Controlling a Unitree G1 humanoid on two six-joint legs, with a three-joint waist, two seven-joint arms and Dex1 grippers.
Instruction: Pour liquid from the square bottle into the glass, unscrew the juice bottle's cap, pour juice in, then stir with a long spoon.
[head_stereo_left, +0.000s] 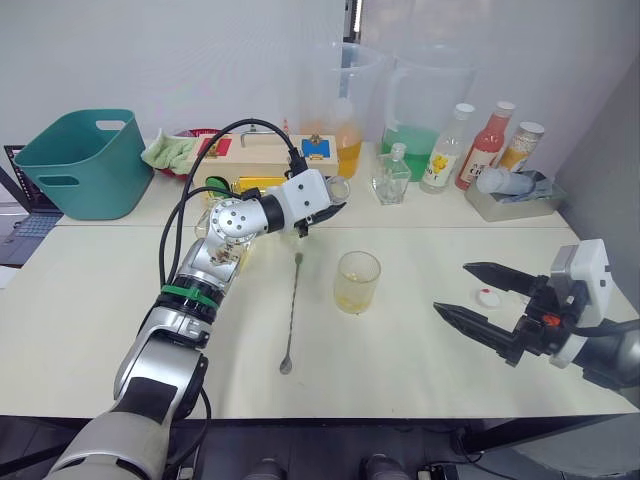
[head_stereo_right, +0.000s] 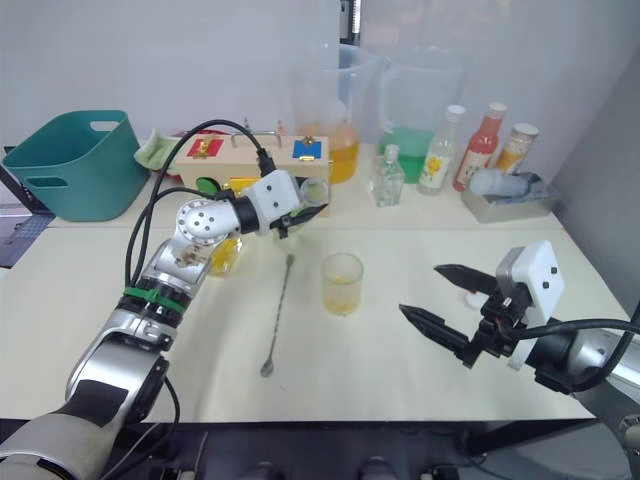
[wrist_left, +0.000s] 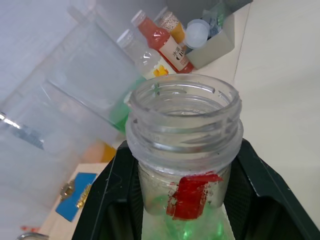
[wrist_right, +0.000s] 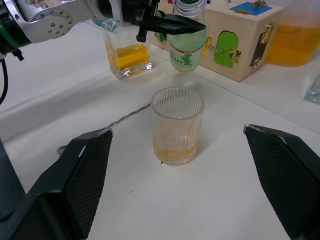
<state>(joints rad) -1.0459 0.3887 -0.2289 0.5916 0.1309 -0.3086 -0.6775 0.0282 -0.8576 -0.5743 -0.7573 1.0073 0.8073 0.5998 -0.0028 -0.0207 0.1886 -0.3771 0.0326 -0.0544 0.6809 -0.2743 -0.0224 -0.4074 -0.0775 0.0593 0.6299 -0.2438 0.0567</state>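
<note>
Juice bottle uncapped and gripped, juice pour pending.

Done, by appearance: glass (head_stereo_left: 357, 281) holds shallow yellow liquid; cap (head_stereo_left: 488, 296) lies on table (head_stereo_left: 100, 330) between the spread fingers of the empty right gripper (head_stereo_left: 476, 298). Left gripper (wrist_right: 172, 22) clamps the juice bottle (wrist_right: 186, 52) by its neck, behind the glass. Left: pouring juice, stirring; long spoon (head_stereo_left: 292, 312) lies beside the glass. Left wrist view alone shows the open bottle mouth; right wrist view best shows the square bottle (wrist_right: 127, 59) of yellow liquid.

A lab test bench: a plain white tabletop (head_stereo_left: 90, 330) against a bare wall, with big measuring jugs (head_stereo_left: 425, 110) of coloured liquid, a wooden latch-puzzle box (head_stereo_left: 262, 158), a teal bin (head_stereo_left: 78, 160) and assorted drink bottles (head_stereo_left: 487, 145).
</note>
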